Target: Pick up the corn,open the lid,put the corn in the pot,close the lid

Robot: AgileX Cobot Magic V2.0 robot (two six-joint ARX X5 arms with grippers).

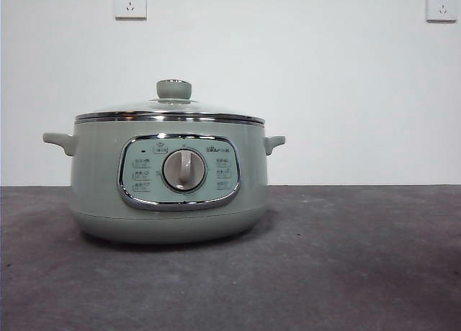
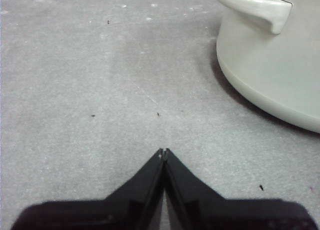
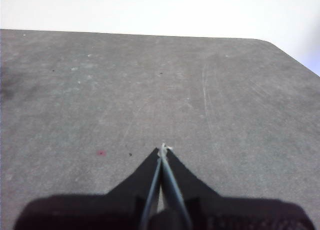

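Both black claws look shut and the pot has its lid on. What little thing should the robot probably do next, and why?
Probably look for the corn first: no view shows it. The lid sits on the pot, and the left end effector, shut and holding nothing, hovers over bare table beside the pot. The right end effector is shut over bare table too.

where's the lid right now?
The lid sits closed on the pot, left of centre in the front view on the grey table. Neither tool touches it; the left tool is over bare table beside the pot's handle.
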